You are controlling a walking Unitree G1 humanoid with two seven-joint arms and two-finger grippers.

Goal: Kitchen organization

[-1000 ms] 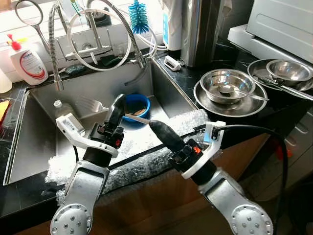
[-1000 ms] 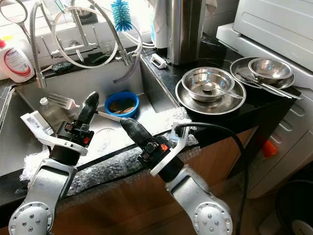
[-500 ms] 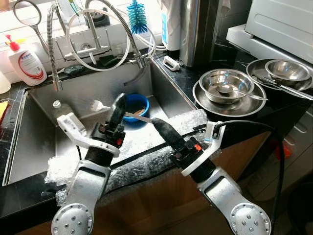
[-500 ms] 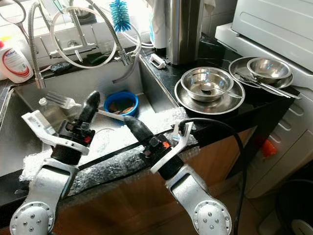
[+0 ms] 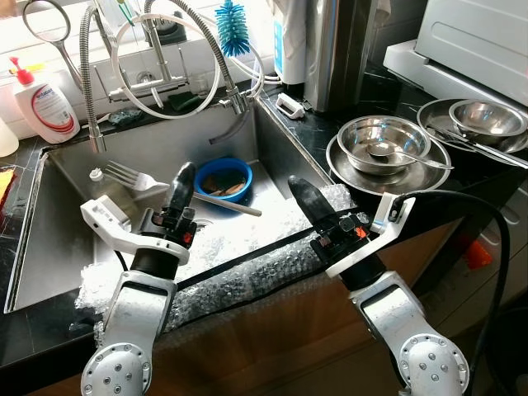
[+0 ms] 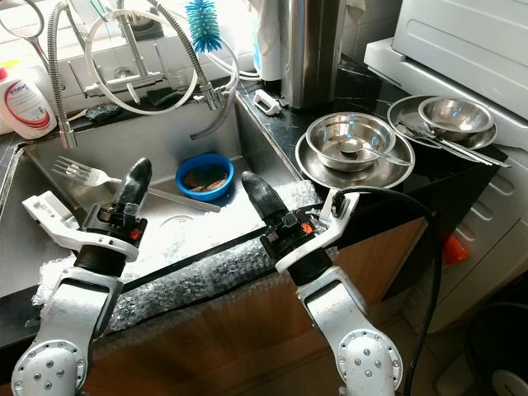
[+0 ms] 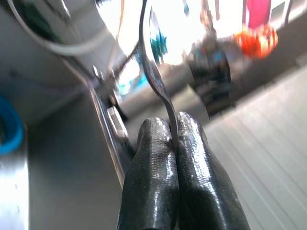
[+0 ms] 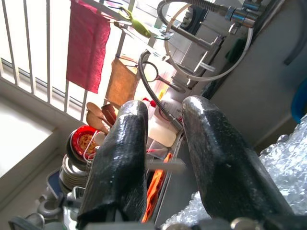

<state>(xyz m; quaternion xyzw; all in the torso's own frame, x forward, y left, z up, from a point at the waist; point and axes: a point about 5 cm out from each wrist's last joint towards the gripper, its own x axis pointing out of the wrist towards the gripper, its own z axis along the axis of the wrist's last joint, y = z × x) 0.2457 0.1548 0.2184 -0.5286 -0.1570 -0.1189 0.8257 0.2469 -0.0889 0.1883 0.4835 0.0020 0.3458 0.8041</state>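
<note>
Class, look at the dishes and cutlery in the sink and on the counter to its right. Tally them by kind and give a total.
Steel bowls: 2
Steel plates: 2
Blue bowl: 1
Fork, held in the left hand: 1
Spoon: 1
Long utensils on the right-hand plate: at least 2
Total: at least 9

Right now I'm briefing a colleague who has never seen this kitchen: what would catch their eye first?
The left gripper, raised over the sink, pinches a fork with its tines pointing left. Behind it a blue bowl sits in the sink, and steel bowls stack on the black counter to the right.
</note>
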